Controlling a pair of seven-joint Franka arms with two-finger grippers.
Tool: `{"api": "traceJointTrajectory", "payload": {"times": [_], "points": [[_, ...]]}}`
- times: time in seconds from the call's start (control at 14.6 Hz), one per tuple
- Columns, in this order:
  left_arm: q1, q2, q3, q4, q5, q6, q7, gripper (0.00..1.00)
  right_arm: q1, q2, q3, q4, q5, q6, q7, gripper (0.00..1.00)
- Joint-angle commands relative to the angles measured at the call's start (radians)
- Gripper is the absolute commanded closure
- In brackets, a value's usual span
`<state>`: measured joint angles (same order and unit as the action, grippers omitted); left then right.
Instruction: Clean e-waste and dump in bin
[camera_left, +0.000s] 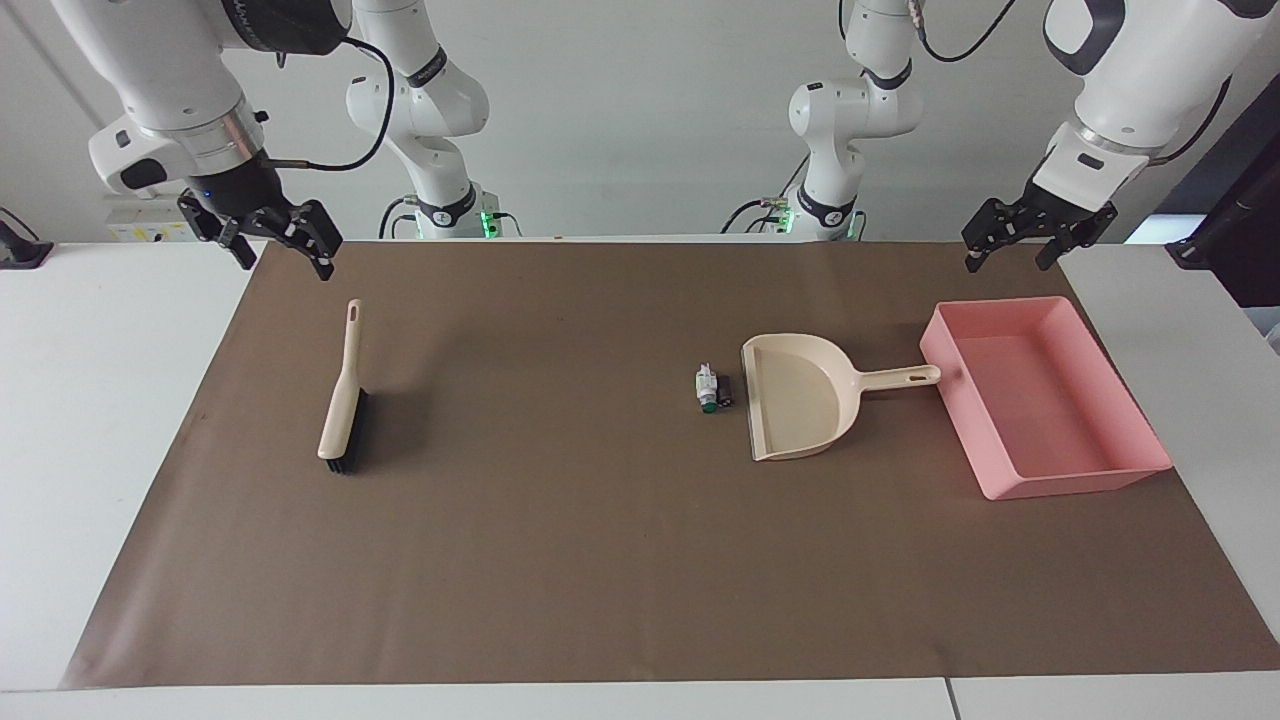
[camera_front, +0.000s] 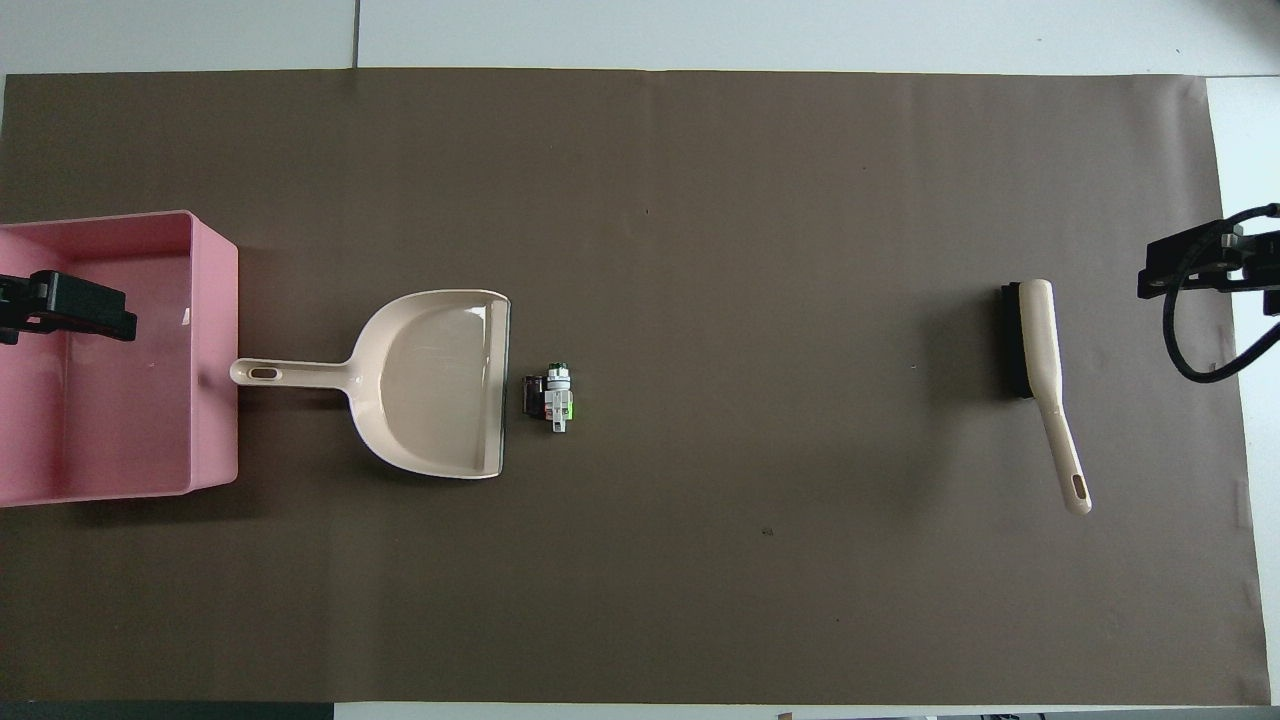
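Observation:
The e-waste (camera_left: 712, 388) is a small cluster on the brown mat: a whitish bit with a green end (camera_front: 560, 396) touching a small black block (camera_front: 534, 395). It lies just off the open mouth of the beige dustpan (camera_left: 800, 395), toward the right arm's end. The dustpan's handle points at the pink bin (camera_left: 1080, 483), which stands at the left arm's end and looks empty. It also shows in the overhead view (camera_front: 215, 350). My left gripper (camera_left: 1006, 260) is open and empty, raised over the bin (camera_front: 65, 305). My right gripper (camera_left: 285, 262) is open and empty, raised by the brush.
A beige hand brush with black bristles (camera_left: 343, 400) lies on the mat toward the right arm's end, its handle pointing toward the robots; it also shows in the overhead view (camera_front: 1040, 360). The brown mat (camera_left: 560, 560) covers most of the white table.

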<state>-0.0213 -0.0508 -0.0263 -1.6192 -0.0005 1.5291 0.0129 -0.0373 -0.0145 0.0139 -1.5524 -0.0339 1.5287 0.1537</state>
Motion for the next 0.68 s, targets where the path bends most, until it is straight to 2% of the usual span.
{"api": "traceJointTrajectory", "payload": {"times": [0.0, 0.34, 0.48, 0.62], "points": [[-0.006, -0.027, -0.004, -0.025, 0.017, 0.014, -0.014, 0.02, -0.006, -0.022, 0.003, -0.031, 0.002, 0.010, -0.023, 0.01], [-0.005, -0.026, -0.004, -0.025, 0.019, 0.023, 0.009, 0.02, -0.006, -0.036, 0.004, -0.054, 0.009, -0.006, -0.023, 0.01], [-0.003, -0.026, -0.006, -0.028, 0.019, 0.060, 0.091, 0.03, -0.007, -0.050, 0.004, -0.104, 0.017, 0.098, -0.020, 0.01], [-0.003, -0.027, -0.006, -0.034, 0.017, 0.095, 0.226, 0.03, -0.012, -0.070, 0.003, -0.170, 0.015, 0.137, -0.022, 0.01]]}}
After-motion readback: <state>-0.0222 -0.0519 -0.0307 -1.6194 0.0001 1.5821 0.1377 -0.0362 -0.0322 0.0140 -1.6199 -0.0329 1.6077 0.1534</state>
